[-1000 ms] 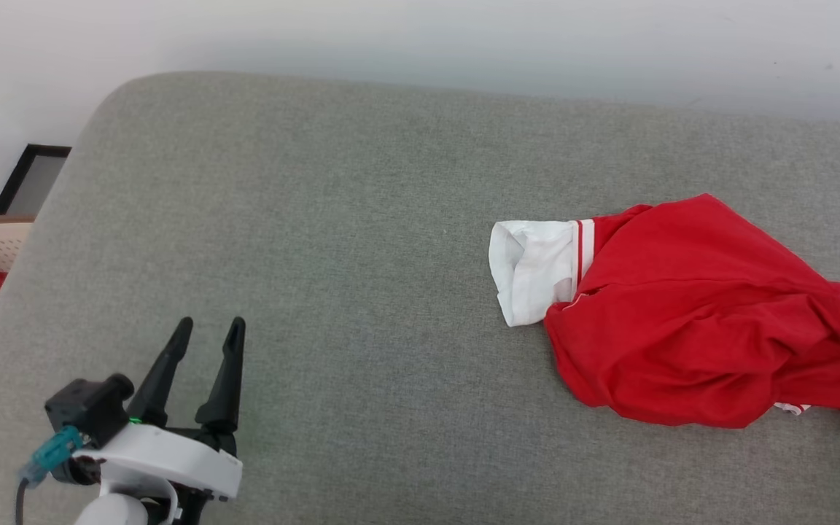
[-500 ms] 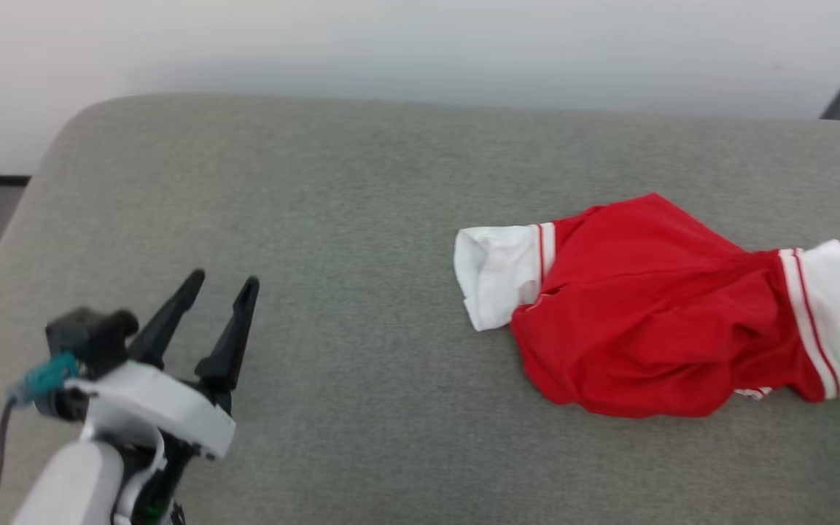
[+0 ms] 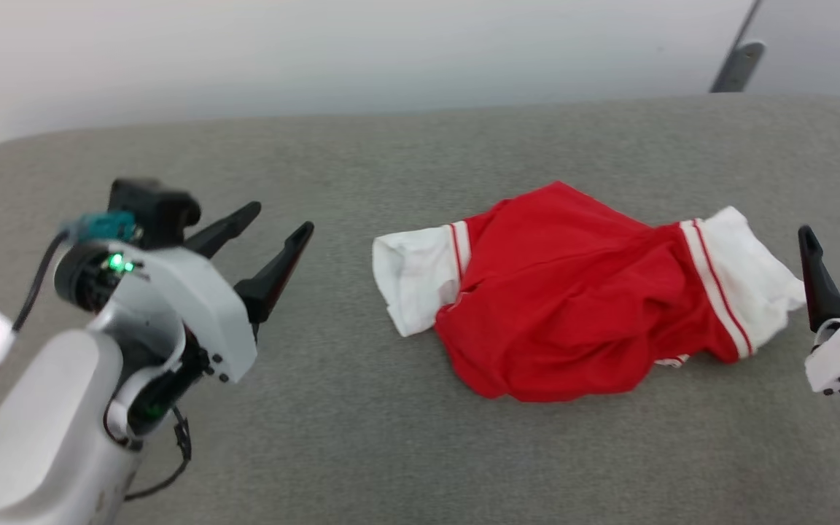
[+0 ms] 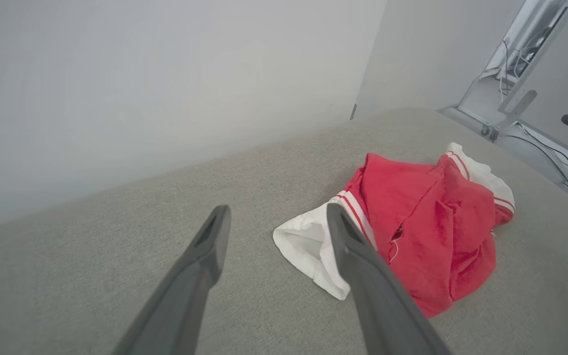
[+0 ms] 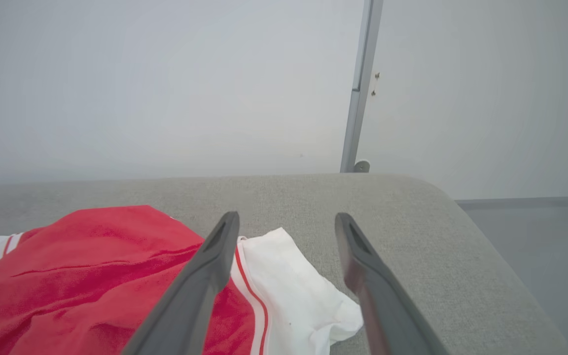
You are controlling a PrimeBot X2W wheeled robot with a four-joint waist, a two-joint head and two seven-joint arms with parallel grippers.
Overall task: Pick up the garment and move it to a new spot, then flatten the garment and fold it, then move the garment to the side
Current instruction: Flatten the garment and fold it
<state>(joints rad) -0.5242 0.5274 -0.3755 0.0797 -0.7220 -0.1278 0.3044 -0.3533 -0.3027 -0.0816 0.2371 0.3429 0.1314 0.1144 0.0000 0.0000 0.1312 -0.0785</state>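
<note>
The garment (image 3: 558,292) lies crumpled on the grey cushioned surface (image 3: 391,146), a red shirt with a white sleeve sticking out at each end and red-white stripes at the seams; its lettering is hidden. My left gripper (image 3: 279,221) hovers open to the left of it, fingers pointing toward the left sleeve (image 3: 416,273). At the right edge my right gripper (image 3: 839,237) stands open beside the right sleeve (image 3: 748,281). The left wrist view has the garment (image 4: 427,236) just beyond my open fingers (image 4: 205,246). In the right wrist view the right sleeve (image 5: 289,291) lies between my open fingers (image 5: 215,256).
A pale wall rises behind the surface. A metal post (image 3: 737,55) stands at the far right corner, and cables lie on the floor (image 4: 560,158) past the surface's right end. The surface's rounded right edge (image 5: 461,212) drops off near my right gripper.
The head camera has swung to the right, so the garment sits more central in the picture. My right gripper has come into view beside the right sleeve. The left gripper has risen and points toward the garment.
</note>
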